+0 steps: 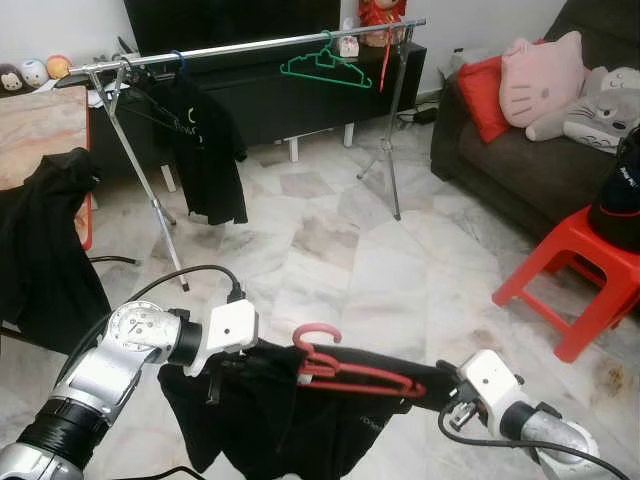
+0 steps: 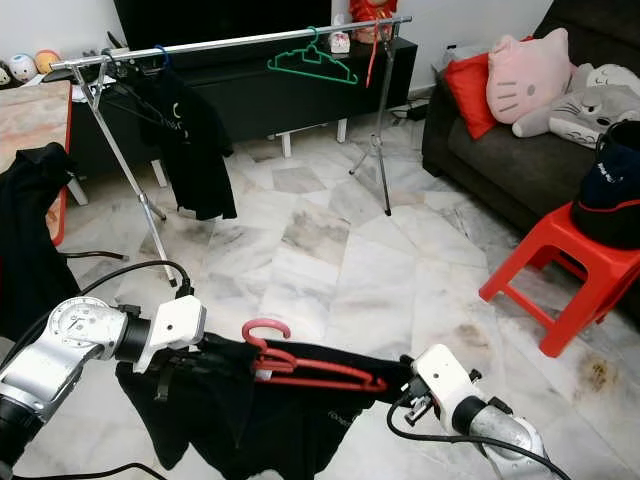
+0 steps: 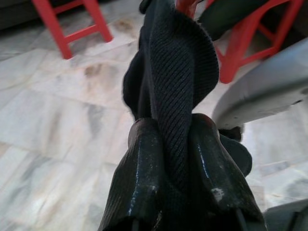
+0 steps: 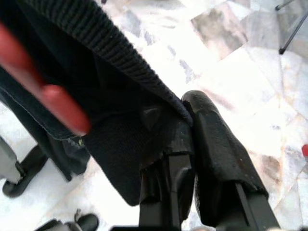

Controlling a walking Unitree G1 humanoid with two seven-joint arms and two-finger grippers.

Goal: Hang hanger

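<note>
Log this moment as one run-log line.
phase: fitting hanger into shirt | left gripper: shut on black shirt | right gripper: shut on black shirt | red hanger: partly inside shirt | clothes rail: ahead, not reached

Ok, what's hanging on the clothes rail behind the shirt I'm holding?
On the clothes rail: a black shirt on a blue hanger near its left end, and an empty green hanger further right. The blue hanger's arms are covered by the shirt.

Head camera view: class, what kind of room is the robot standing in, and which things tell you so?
Most likely a home living room: a dark sofa with soft toys, a low black TV cabinet, and a marble floor.
</note>
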